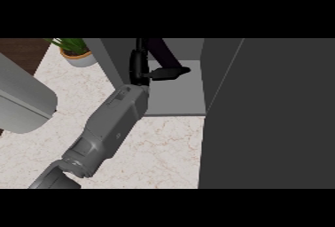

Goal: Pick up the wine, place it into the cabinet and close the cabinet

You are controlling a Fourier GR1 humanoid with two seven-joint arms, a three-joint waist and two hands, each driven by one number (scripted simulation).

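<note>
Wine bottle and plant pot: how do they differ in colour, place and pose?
The wine bottle is dark; the plant pot is pale grey. The bottle is inside the open cabinet; the pot stands on the marble counter. The bottle leans; the pot is upright.

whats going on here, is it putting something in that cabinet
Yes, it looks that way. One grey forearm reaches from the lower left across the marble counter into the open cabinet. Its black hand is inside, beside a dark bottle that is probably the wine; whether the fingers grip it cannot be made out. The cabinet door stands open at the right. A potted plant sits at the back left.
</note>
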